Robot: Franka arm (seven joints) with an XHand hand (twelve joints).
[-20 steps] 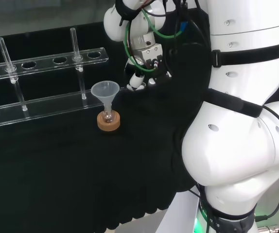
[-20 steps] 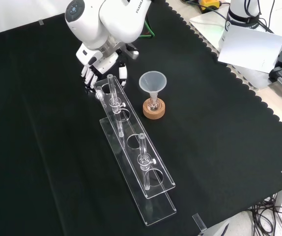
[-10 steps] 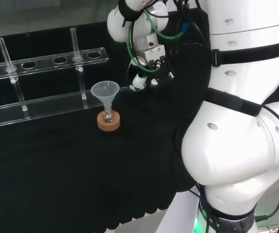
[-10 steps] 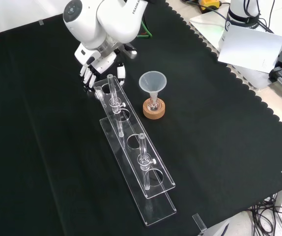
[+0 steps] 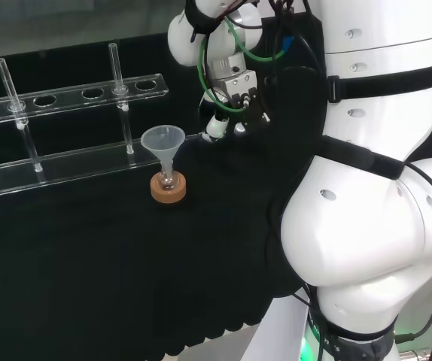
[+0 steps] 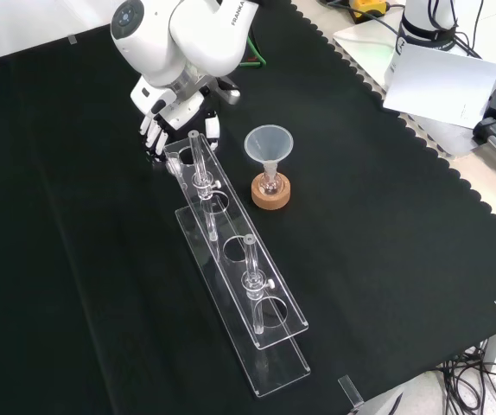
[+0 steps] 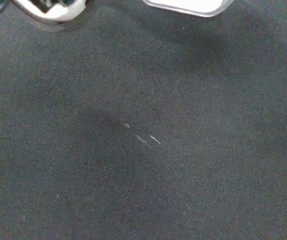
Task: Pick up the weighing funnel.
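Held hand (image 6: 177, 108) above cloth (image 6: 75, 259) at rack (image 6: 287, 322) far end | open, not clamped | pickup unconfirmed, probably left to do

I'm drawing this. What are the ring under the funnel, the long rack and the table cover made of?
The ring looks like cork: tan and matt. The rack seems to be clear glossy plastic, perhaps acrylic: see-through, with shining edges. The cover is black matt cloth; its weave shows close up.
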